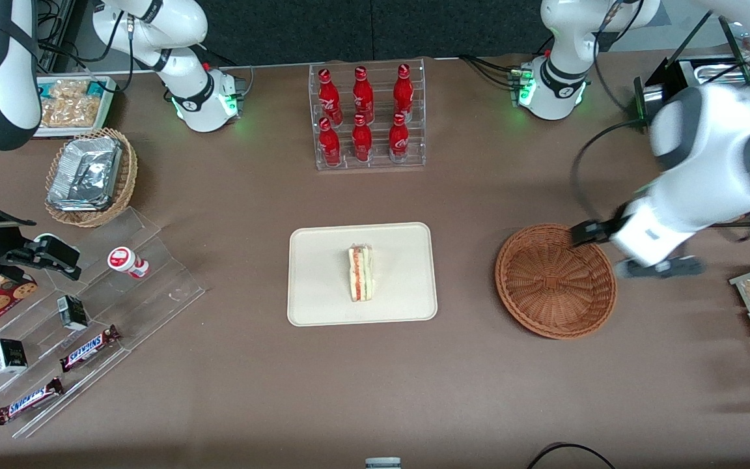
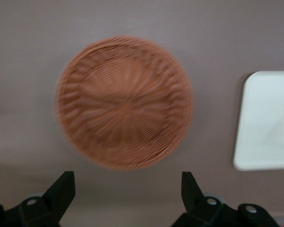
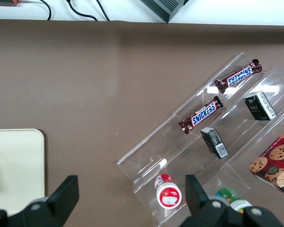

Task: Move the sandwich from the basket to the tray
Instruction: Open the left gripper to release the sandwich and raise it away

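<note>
Front view, nearest first: a cream tray (image 1: 323,286) lies mid-table with the sandwich (image 1: 361,272) standing on edge at its middle, red and green filling showing. Level with it, toward the working arm's end of the table, the reddish-brown basket (image 1: 555,281) sits with nothing in it, and the gripper (image 1: 635,251) hangs just above and beside its rim; the wrist camera shows its two black fingers (image 2: 61,189) spread wide apart, holding nothing. Farthest from the camera, a clear rack (image 1: 367,117) holds six red bottles.
</note>
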